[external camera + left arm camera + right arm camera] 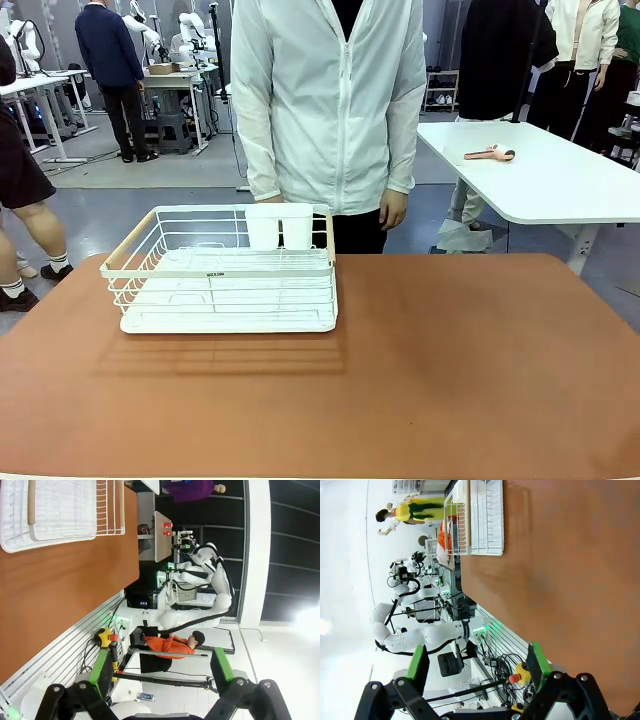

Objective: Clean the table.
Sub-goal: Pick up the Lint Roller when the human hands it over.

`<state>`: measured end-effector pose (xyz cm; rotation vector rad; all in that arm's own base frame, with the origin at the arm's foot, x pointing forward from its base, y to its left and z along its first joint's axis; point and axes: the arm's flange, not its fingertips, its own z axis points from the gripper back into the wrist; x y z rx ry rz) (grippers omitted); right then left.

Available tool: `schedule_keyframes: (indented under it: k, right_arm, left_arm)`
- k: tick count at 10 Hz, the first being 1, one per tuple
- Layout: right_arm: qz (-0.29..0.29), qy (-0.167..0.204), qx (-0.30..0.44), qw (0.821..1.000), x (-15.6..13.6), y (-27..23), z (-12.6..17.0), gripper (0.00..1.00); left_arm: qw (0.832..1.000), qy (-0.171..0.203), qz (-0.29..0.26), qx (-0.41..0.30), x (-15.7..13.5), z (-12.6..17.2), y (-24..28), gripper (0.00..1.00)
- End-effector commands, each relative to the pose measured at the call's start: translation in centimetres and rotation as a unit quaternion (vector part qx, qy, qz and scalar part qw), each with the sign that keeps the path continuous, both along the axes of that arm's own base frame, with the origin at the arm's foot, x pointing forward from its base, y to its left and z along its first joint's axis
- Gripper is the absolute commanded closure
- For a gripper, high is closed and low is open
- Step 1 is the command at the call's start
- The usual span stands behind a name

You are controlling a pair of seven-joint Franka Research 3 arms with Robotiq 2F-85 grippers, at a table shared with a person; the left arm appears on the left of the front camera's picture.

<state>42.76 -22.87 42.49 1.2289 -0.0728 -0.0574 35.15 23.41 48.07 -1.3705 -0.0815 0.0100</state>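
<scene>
Smooth terracotta rounded-corner table (450, 360): long axis 9-to-3 o'clock; white wire rack (225, 270) at 10 o'clock. Claws wide, empty: left gripper (161, 669), right gripper (476, 662).

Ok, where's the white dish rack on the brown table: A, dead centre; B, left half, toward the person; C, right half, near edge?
B: the dish rack stands on the left half of the table, close to the far edge where the person stands.
</scene>
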Motion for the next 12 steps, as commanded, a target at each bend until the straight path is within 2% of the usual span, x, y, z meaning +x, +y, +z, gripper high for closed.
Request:
schedule_keyframes:
  k: [1, 12]
  right_arm:
    - [-0.010, -0.003, 0.000, 1.000, -0.58, -0.51, 0.62, 0.00]
    - [-0.010, -0.003, 0.000, 1.000, -0.58, -0.51, 0.62, 0.00]
  left_arm:
    - [1.000, -0.001, 0.006, -0.005, -0.72, 0.08, 0.50, 0.00]
    - [1.000, -0.001, 0.006, -0.005, -0.72, 0.08, 0.50, 0.00]
